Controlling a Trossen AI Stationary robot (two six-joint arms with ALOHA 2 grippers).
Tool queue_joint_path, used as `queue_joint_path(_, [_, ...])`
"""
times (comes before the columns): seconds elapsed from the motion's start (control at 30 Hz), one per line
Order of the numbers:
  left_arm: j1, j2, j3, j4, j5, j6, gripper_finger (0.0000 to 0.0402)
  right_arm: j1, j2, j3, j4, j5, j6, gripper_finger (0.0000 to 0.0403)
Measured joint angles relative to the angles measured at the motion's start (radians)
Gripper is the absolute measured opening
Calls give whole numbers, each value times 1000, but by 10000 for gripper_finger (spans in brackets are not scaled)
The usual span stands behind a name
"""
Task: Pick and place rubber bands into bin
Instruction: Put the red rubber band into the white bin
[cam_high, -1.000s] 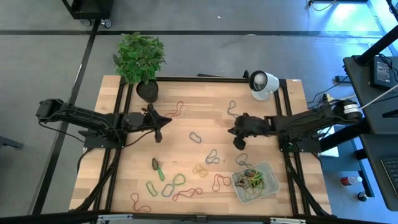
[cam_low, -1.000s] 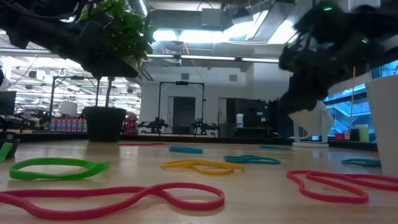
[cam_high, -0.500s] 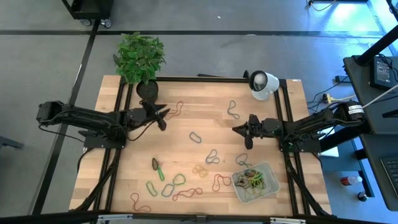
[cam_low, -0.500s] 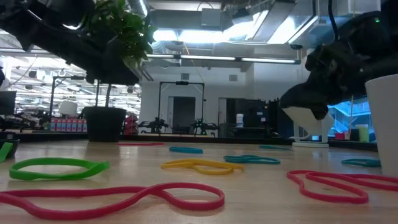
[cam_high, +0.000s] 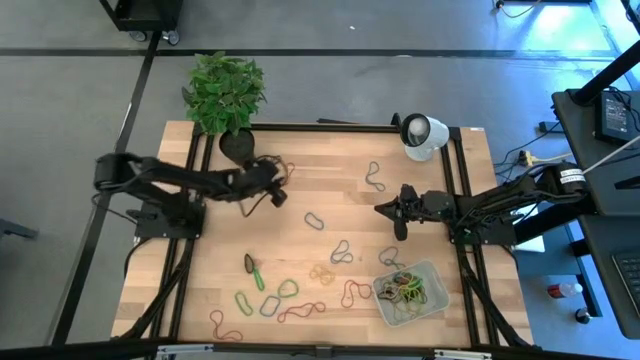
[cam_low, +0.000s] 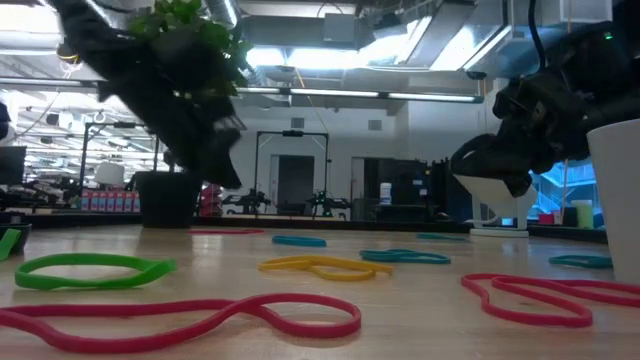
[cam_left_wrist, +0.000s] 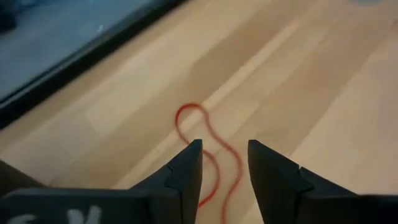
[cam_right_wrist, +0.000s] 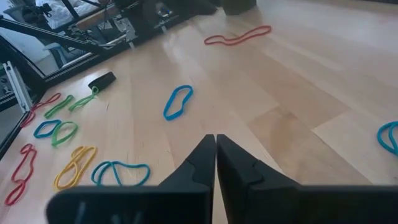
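The left pincer is held released above a red rubber band; the right pincer is clenched, empty, above the tabletop.

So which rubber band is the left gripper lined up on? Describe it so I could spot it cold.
Start at the potted plant at the table's far left corner. Just to its right, the left gripper, fingers apart, hovers over a red rubber band, a long wavy loop. It is the only red one at that end; nearby bands are blue or dark.
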Motion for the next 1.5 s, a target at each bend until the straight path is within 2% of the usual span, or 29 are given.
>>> queue_joint_path(0.23, [64,207,180,-240,59,-13,107,0,0,0,-2,0,0,20])
queue_joint_path(0.53, [133,323,222,-256,214,-63,73,0,0,0,-5,-1,0,20])
queue_joint_path(0.67, [133,324,222,-282,237,-62,18,0,0,0,-5,-1,3,20])
queue_joint_path(0.73, [119,314,221,-289,232,-59,7,0,0,0,-2,-1,3,20])
queue_joint_path(0.97, [34,243,242,-339,288,-7,2,0,0,0,3,-1,3,20])
queue_joint_path(1.27, [-102,204,375,-349,219,87,2,0,0,0,38,0,25,20])
queue_joint_path(1.4, [-146,203,450,-344,210,115,2,0,0,2,63,1,-8,24])
queue_joint_path(1.5, [-174,203,503,-343,210,136,2,0,1,29,59,1,25,31])
